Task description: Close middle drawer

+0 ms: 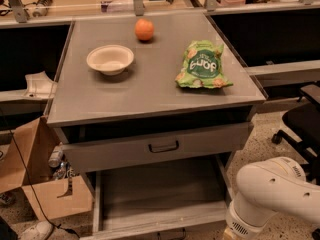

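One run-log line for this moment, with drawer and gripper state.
middle drawer: pulled far out | arm: lower right, beside drawer | gripper: out of view, below arm

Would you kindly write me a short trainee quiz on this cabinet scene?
1. True or false: the middle drawer stands pulled far out.
2. Which item lies furthest right on the cabinet top? A bowl, B orange, C chip bag.
3. Fill in: the gripper is out of view past the bottom edge; its white arm fills the picture's lower ____ corner.
Key: 1 true; 2 C; 3 right.
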### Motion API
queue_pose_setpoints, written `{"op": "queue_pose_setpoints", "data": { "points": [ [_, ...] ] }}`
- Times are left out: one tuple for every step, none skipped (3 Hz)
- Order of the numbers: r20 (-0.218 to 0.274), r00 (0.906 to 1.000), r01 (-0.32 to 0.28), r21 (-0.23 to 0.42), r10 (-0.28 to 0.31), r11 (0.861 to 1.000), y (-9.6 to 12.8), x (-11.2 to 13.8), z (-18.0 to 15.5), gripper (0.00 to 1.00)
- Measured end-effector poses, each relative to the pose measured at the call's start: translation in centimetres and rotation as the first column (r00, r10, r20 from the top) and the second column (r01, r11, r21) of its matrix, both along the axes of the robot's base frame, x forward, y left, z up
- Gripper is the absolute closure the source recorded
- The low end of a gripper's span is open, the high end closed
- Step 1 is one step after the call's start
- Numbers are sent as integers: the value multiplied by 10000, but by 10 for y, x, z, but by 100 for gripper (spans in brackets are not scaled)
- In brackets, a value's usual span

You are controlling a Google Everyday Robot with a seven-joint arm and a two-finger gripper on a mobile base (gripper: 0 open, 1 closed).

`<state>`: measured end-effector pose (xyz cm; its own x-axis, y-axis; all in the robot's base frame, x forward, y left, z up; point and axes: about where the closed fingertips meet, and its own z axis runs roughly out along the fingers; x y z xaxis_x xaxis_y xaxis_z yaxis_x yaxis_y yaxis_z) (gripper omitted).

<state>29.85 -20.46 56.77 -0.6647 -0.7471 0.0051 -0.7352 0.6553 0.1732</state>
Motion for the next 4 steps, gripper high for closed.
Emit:
{"op": "queue_pose_setpoints", "data": {
  "points": [
    [-27,9999,162,-5,-162,9999,0,0,1,100],
    [-310,9970,729,686,-710,9950,3,-8,-27,100],
    [-471,9880,1521,1314,-1471,9796,5,-5,-63,100],
    [-557,9766,2141,1665,-2075,9625,10,3,-88,100]
  ]
}}
